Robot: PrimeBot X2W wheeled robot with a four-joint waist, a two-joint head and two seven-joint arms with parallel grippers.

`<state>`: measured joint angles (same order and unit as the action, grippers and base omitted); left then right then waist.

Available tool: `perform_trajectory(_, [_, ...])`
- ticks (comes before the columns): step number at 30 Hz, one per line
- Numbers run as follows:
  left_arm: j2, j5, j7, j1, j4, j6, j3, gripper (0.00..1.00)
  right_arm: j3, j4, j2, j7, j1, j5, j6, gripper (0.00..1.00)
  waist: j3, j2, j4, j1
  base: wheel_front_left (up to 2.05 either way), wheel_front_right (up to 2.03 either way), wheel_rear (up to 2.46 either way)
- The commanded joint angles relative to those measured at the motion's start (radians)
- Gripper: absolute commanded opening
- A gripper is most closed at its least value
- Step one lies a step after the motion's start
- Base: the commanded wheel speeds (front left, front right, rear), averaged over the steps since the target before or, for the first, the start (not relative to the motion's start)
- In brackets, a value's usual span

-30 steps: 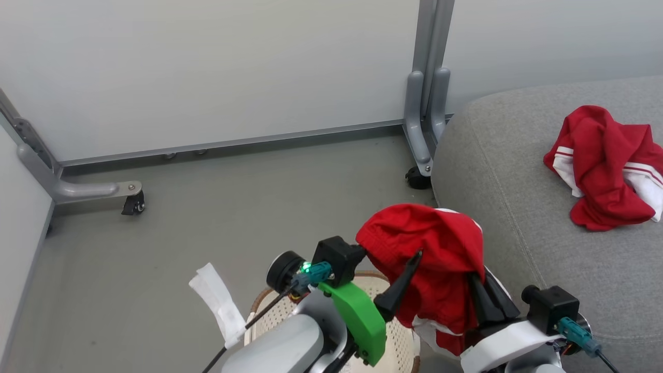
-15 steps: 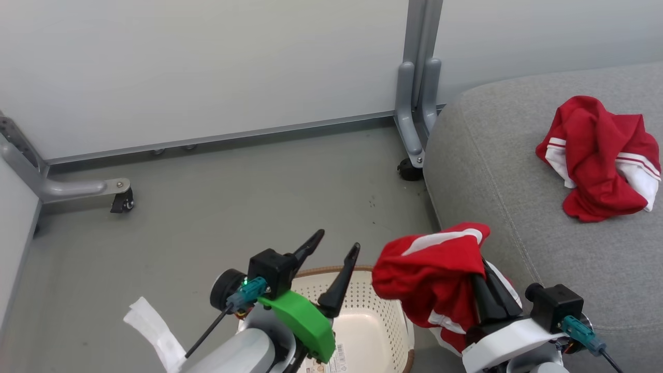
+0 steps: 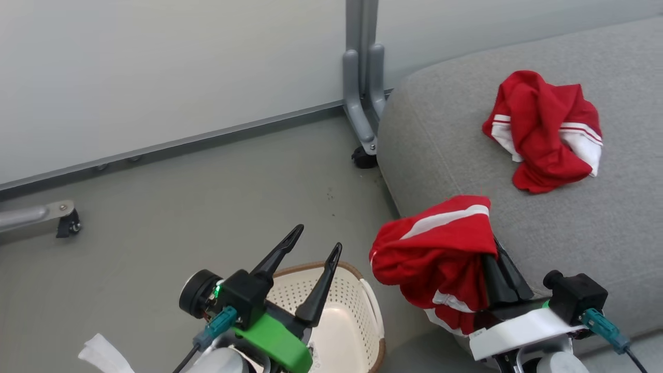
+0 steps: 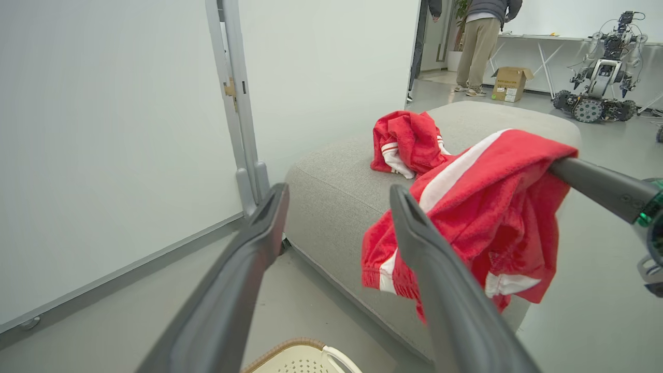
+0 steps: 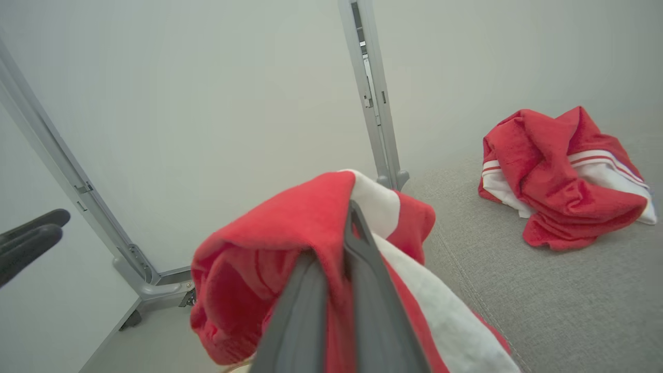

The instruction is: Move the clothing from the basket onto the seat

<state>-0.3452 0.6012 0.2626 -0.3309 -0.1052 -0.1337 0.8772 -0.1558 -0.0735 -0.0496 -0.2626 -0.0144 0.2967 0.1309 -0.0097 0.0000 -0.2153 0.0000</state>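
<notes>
- Grey seat [image 3: 570, 228] carries one crumpled red garment [image 3: 538, 134].
- Cream basket [image 3: 372, 316] stands on the floor [image 3: 207, 197] beside it, below your left end effector [image 3: 319, 235], jaws wide and empty.
- Your right end effector [image 3: 497, 259] clamps the second garment [image 3: 435, 248] at the seat's edge.

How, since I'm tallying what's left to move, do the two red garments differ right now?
The far garment lies crumpled on the seat, touched by nothing; the near garment hangs in the air, pinched in the shut right gripper. The far garment shows thin red stripes on white trim; the near garment shows one broad white band. Both are bright red with white.
</notes>
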Motion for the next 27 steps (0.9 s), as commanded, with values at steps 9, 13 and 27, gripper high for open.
perform_trajectory(9, [-0.076,-0.078,0.002,0.111,0.058,0.097,-0.063,1.00,0.006,0.085,-0.003,-0.003,-0.027,0.025,0.000,0.00,0.087,0.0000,-0.235,0.0000,0.00,0.00,0.00])
perform_trajectory(13, [-0.097,-0.103,0.002,0.140,0.044,0.112,-0.071,1.00,0.010,0.099,-0.002,-0.003,-0.050,0.034,0.000,0.00,0.107,0.0000,-0.300,0.0000,0.00,0.00,0.00])
perform_trajectory(27, [-0.073,-0.131,-0.015,0.064,0.012,0.190,-0.030,1.00,0.093,0.141,-0.001,-0.003,-0.070,0.089,0.000,0.00,0.206,0.0000,-0.349,0.0000,0.00,0.00,0.00])
